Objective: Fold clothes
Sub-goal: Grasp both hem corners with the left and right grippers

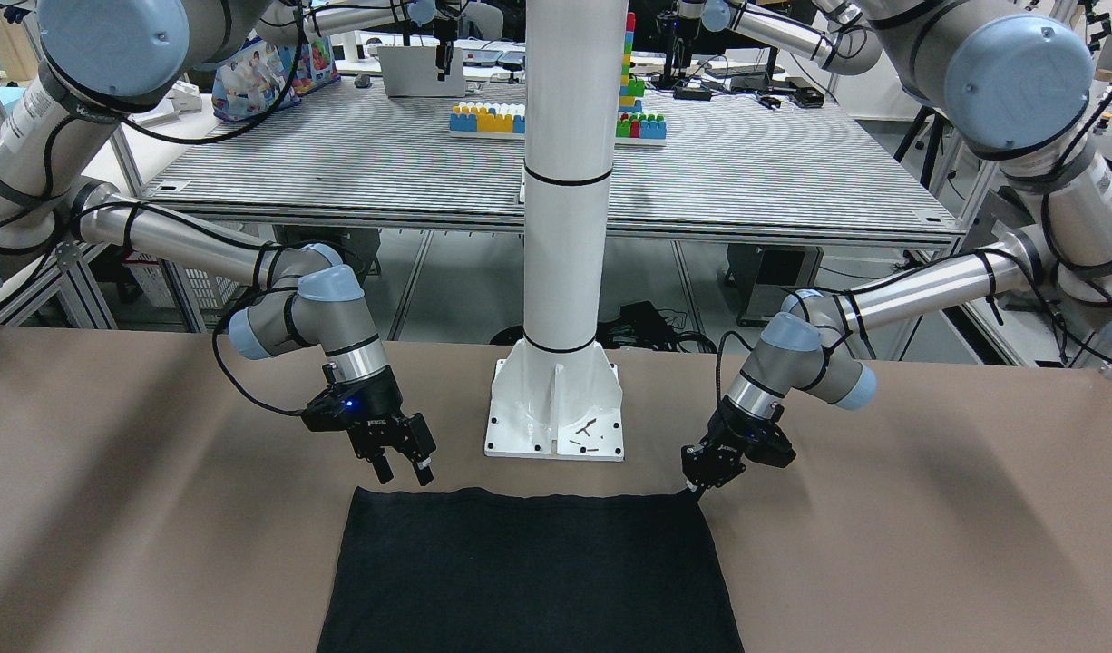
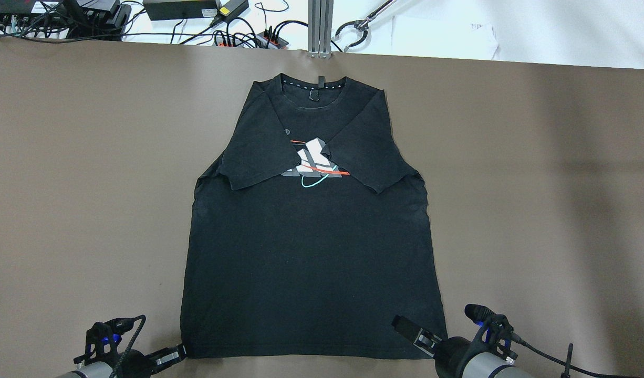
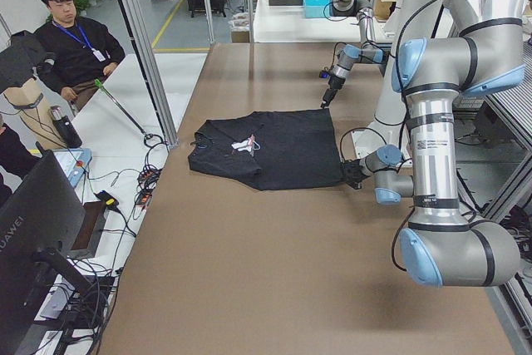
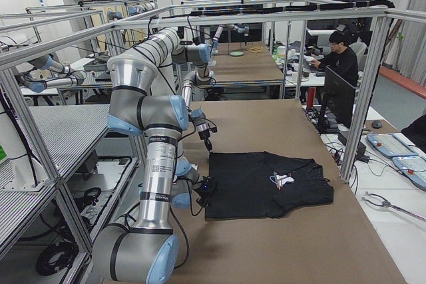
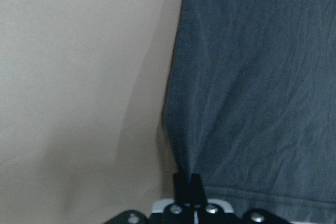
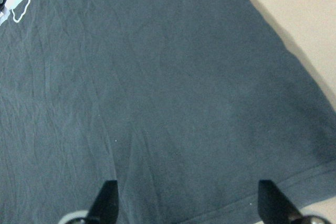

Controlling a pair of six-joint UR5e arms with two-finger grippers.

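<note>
The clothes are one black T-shirt [image 2: 311, 252] lying flat on the brown table, with both sleeves folded in over a chest print and the collar at the far side. It also shows in the front view [image 1: 529, 571]. My left gripper [image 1: 697, 490] is at the shirt's near hem corner. In the left wrist view its fingers [image 5: 188, 182] are shut on the pinched fabric [image 5: 257, 77], which rises in a ridge toward them. My right gripper [image 1: 402, 472] is open just above the other near hem corner. In the right wrist view its fingertips [image 6: 107, 198] stand wide apart over the fabric [image 6: 173, 77].
The white pillar's base plate [image 1: 556, 408] stands on the table between the two arms, just behind the hem. Cables and power bricks [image 2: 238, 37] lie past the table's far edge. An operator [image 3: 71, 47] sits beyond that side. Bare brown table [image 2: 537, 210] flanks the shirt.
</note>
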